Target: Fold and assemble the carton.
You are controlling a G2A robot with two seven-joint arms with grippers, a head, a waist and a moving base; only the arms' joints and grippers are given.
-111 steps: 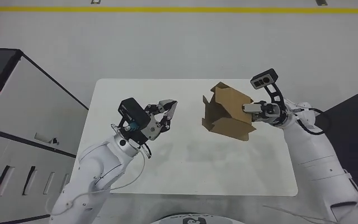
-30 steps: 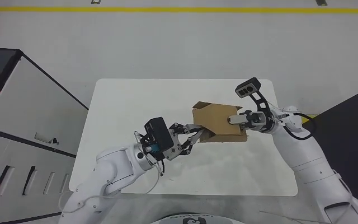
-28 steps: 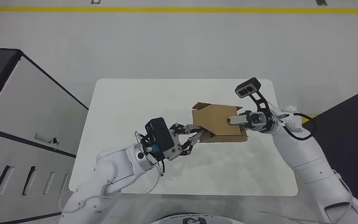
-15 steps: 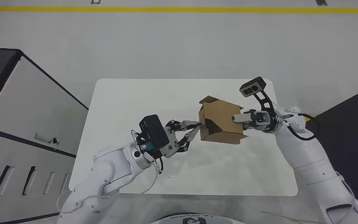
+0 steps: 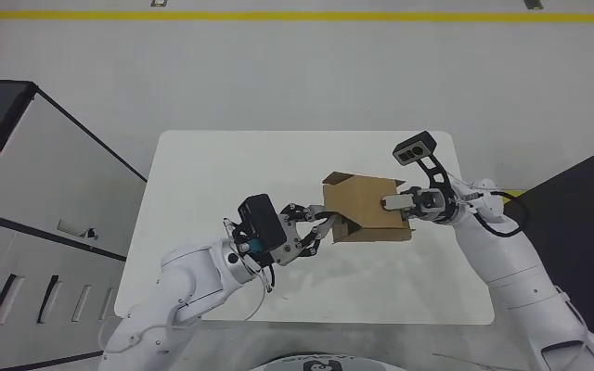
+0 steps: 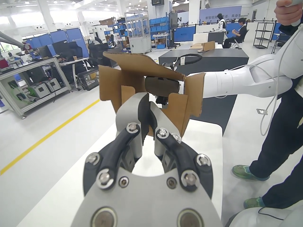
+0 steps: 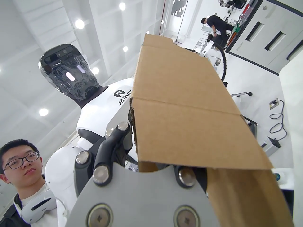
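Observation:
A brown carton is held over the right half of the white table, its open end with loose flaps facing my left arm. My right gripper is shut on the carton's right wall. In the right wrist view the carton runs out from the right gripper, whose far finger is hidden behind the cardboard. My left gripper meets the carton's lower left flap. In the left wrist view the left gripper has its fingers pressed close on a flap edge of the carton.
A grey cabinet stands left of the table, and a dark surface lies off its right edge. The table's left half and front strip are bare.
Over the last half second the carton has swung from a tilt back to level and shifted slightly left. My left gripper has moved right onto its lower flap.

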